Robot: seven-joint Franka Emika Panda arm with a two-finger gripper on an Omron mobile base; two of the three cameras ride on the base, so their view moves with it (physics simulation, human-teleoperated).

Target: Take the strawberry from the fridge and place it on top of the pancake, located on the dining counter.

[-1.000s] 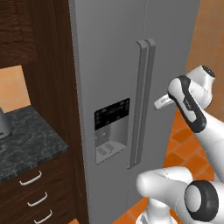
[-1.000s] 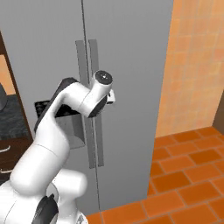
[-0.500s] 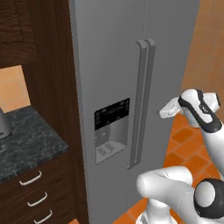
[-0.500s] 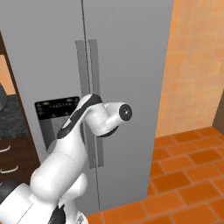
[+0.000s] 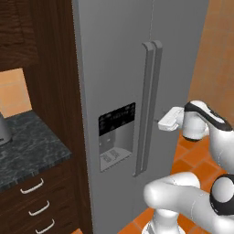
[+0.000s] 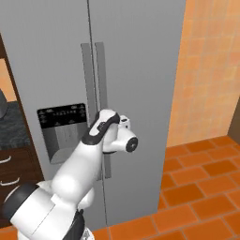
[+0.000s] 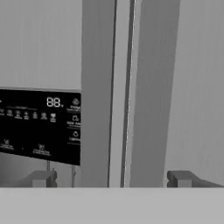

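Two long vertical handles (image 5: 147, 105) running side by side down the closed doors of the fridge (image 5: 114, 68), black dispenser panel (image 5: 117, 119) sitting on the left door. Gripper (image 7: 113, 178) hanging spread wide and gripping nothing, pointing at the handles from just in front, one fingertip (image 7: 41, 178) lying over the dispenser side, the other over the right door. Dark wooden cabinets (image 5: 32, 201) with a black top (image 5: 27, 153) standing left of the fridge.

An orange tiled floor (image 6: 201, 187) meets an orange tiled wall (image 6: 211, 70). On the other side stand dark wooden cabinets (image 5: 41, 45) and drawers (image 5: 39, 205) with pale handles, under a black marbled table (image 5: 32, 153).
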